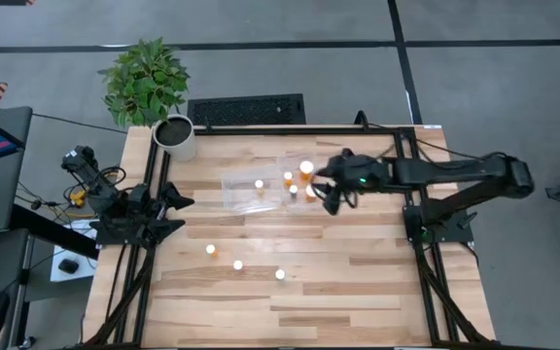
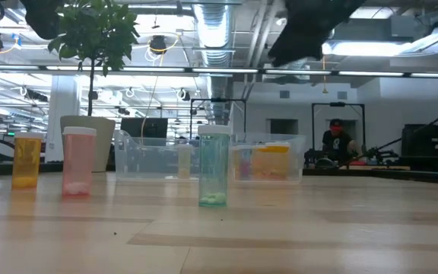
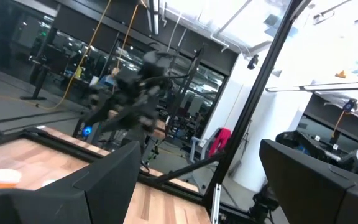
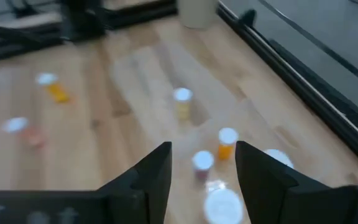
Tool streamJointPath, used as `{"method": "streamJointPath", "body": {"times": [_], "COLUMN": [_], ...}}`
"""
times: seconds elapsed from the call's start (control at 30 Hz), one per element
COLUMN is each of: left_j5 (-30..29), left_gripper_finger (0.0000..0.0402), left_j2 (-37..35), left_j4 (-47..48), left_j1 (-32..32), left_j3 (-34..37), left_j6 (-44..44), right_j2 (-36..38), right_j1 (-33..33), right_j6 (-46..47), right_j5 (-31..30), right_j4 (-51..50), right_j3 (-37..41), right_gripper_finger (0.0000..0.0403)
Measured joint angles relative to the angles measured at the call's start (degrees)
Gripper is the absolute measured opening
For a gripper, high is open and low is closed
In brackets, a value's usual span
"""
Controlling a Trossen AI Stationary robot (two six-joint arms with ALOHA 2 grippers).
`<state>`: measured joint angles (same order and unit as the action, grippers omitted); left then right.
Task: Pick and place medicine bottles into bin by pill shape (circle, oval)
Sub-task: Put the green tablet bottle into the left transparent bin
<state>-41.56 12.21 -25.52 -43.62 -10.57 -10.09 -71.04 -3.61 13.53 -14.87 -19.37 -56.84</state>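
Note:
The clear two-part bin (image 1: 251, 190) lies on the far middle of the table. One medicine bottle (image 1: 259, 185) stands in its left compartment, and several white-capped bottles (image 1: 305, 171) stand in its right compartment. Three more bottles (image 1: 238, 264) stand upright on the wood nearer the front; in the low view they show as orange (image 2: 26, 160), pink (image 2: 78, 161) and teal (image 2: 214, 165). My right gripper (image 1: 327, 194) hangs open above the bin's right compartment with nothing between its fingers (image 4: 157, 168). My left gripper (image 3: 197, 199) waits open at the table's left edge (image 1: 168, 206).
A white pot (image 1: 175, 136) with a green plant (image 1: 146, 78) stands at the far left corner, close to the bin. A black mat (image 1: 246, 109) lies beyond the far edge. Bare wood stretches across the near right of the table (image 1: 377, 292).

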Motion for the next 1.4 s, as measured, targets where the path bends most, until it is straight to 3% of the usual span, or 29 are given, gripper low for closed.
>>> {"method": "streamJointPath", "body": {"times": [0.17, 0.3, 0.57, 1.2, 1.4], "left_j5": [0.13, 0.13, -1.12, -2.36, -2.71], "left_gripper_finger": [0.0322, 0.0322, 0.0322, 0.0322, 0.0322], "left_j2": [0.00, 0.01, 0.02, 0.01, 0.02], "left_j4": [0.76, 1.10, 2.08, 2.13, 2.04], "left_j1": [-0.02, -0.01, -0.01, -0.02, 0.00], "left_j3": [0.00, 0.00, 0.00, 0.00, 0.00], "left_j6": [-0.02, -0.04, -0.09, -2.19, -2.14], "right_j2": [6.41, 7.66, 6.31, -5.01, -11.32], "right_j1": [7.04, 14.25, 25.00, 28.41, 29.56], "right_j6": [3.39, 8.28, 14.98, 16.09, 9.48], "right_j5": [-1.11, -6.25, -12.45, -12.24, -10.48], "right_j4": [-7.53, -12.64, -11.21, -3.34, 8.08], "right_j3": [-0.02, 0.04, 3.82, 5.00, 4.94], "right_gripper_finger": [0.0177, 0.0176, 0.0176, 0.0203, 0.0243]}}
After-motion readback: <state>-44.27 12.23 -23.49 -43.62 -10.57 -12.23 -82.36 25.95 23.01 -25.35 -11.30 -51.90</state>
